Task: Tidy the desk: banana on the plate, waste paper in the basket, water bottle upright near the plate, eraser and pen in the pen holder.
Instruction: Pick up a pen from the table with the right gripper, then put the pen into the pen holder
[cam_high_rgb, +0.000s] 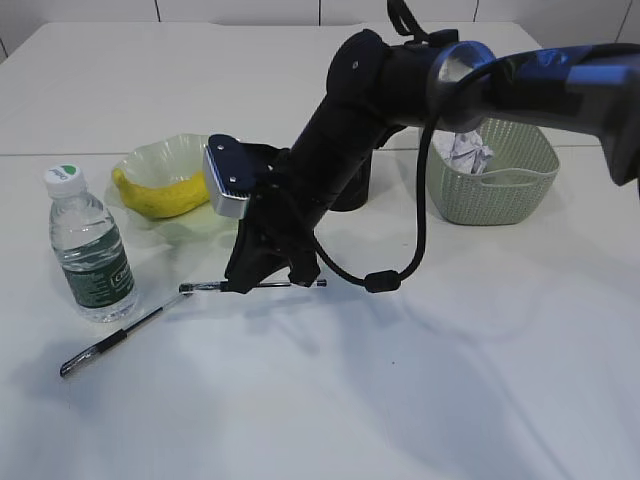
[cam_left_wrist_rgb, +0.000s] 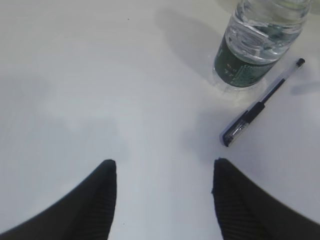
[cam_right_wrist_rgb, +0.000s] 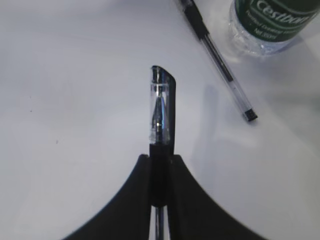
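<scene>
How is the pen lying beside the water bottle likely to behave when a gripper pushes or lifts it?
The loose pen is slim and round, so a sideways push would probably roll it. It lies flat on the table, so pinching it may be fiddly. It looks rigid, like the held pen, and likely light.

Our right gripper (cam_right_wrist_rgb: 159, 165) is clamped tight with its arm stretched across and low, while our left gripper (cam_left_wrist_rgb: 162, 187) hangs with jaws apart.

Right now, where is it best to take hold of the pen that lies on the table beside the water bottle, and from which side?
Probably at the dark grip sleeve near the capped end of the pen on the table, coming from above, jaws across its thin barrel. It lies flat and its middle passes close by the water bottle, so a side approach looks crowded.
</scene>
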